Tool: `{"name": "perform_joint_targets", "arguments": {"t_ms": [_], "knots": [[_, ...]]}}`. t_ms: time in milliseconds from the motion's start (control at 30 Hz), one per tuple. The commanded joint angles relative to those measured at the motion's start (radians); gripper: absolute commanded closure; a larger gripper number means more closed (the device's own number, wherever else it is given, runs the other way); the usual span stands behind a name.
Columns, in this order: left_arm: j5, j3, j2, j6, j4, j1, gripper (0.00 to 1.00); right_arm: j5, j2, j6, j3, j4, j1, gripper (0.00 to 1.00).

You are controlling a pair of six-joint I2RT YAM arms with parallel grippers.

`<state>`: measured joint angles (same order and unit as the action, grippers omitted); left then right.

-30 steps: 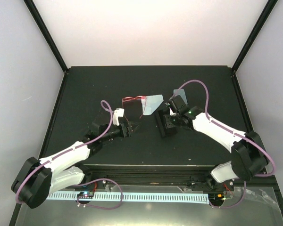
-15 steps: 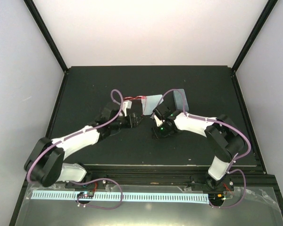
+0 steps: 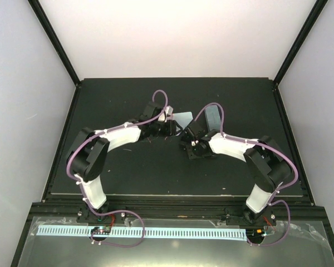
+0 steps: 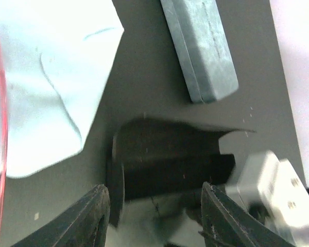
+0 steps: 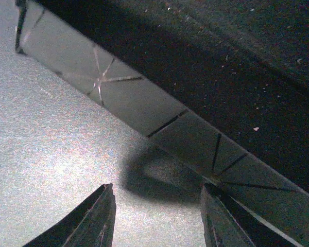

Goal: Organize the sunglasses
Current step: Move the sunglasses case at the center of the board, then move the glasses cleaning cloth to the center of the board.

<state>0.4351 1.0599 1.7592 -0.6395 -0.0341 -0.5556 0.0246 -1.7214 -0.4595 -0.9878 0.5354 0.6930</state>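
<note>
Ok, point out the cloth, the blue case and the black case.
cloth (image 4: 46, 77), left wrist view, its middle.
blue case (image 4: 201, 46), left wrist view, its top.
black case (image 4: 170, 157), left wrist view, its middle.

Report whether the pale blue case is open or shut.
Shut. The pale blue case lies flat on the table, its halves meeting along a closed seam, no interior showing.

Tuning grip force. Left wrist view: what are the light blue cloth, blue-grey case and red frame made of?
Light blue cloth: soft matte fabric, likely microfibre; it lies limp with creases.
Blue-grey case: rigid shell, mottled matte covering, perhaps textile or faux leather; crisp seam along its side.
Red frame: thin glossy strip, plastic or coated wire; too little shows to tell.
</note>
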Motion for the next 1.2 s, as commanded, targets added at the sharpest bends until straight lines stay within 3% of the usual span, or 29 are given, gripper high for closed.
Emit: {"name": "perform_joint_targets", "arguments": {"t_ms": [0,367,667,1033,1167], "knots": [[-0.025,0.155,0.124,0.051,-0.131,-0.001,0.52,0.003,0.059,-0.033,0.028,-0.062,-0.006,0.53],[-0.104,0.32,0.295,0.017,-0.283,-0.008,0.51,-0.009,0.188,-0.056,0.115,-0.084,-0.008,0.53],[-0.076,0.395,0.361,0.029,-0.266,-0.009,0.66,-0.015,0.21,-0.058,0.127,-0.082,-0.008,0.54],[-0.044,0.488,0.432,0.027,-0.354,-0.008,0.68,0.013,0.224,-0.058,0.13,-0.07,-0.007,0.55],[-0.025,0.514,0.462,0.029,-0.382,-0.008,0.76,0.021,0.23,-0.06,0.13,-0.065,-0.007,0.55]]}}
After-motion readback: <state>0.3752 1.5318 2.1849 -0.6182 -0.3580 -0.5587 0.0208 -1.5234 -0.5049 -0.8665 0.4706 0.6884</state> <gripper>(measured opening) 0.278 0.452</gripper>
